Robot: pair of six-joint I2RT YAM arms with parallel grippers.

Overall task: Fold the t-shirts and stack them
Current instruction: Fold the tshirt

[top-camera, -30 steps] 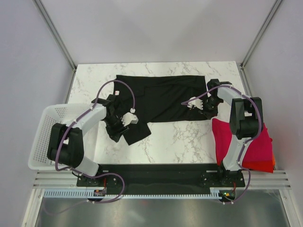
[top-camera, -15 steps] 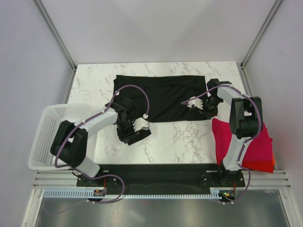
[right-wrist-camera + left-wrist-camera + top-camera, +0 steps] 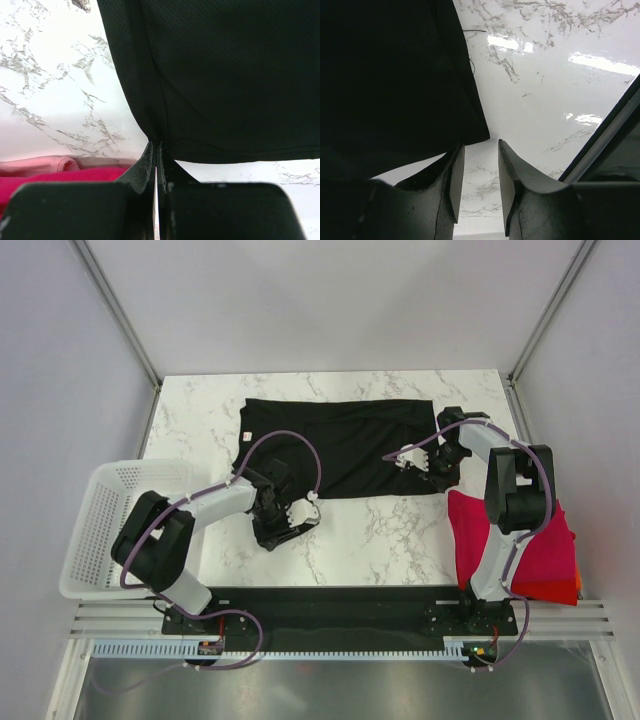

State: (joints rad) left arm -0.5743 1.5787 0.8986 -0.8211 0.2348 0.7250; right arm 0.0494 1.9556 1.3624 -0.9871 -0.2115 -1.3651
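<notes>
On the marble table (image 3: 380, 530), seen from above: black t-shirt (image 3: 340, 445) spread far-centre, folded magenta-red t-shirt (image 3: 525, 540) near right.
Left wrist: left gripper (image 3: 481, 150) half open, gap empty (shirt corner just beside). Right wrist: right gripper (image 3: 156, 146) pinched tight on the black hem.

Spread shirt (image 3: 340, 445) lies on the table (image 3: 380, 530), between basket (image 3: 95, 520) (left edge) and folded shirts (image 3: 550, 555).

No lettering, brand, number or sign can be read on the black t-shirt (image 3: 340, 445), marble table (image 3: 380, 530) or white basket (image 3: 95, 520).
</notes>
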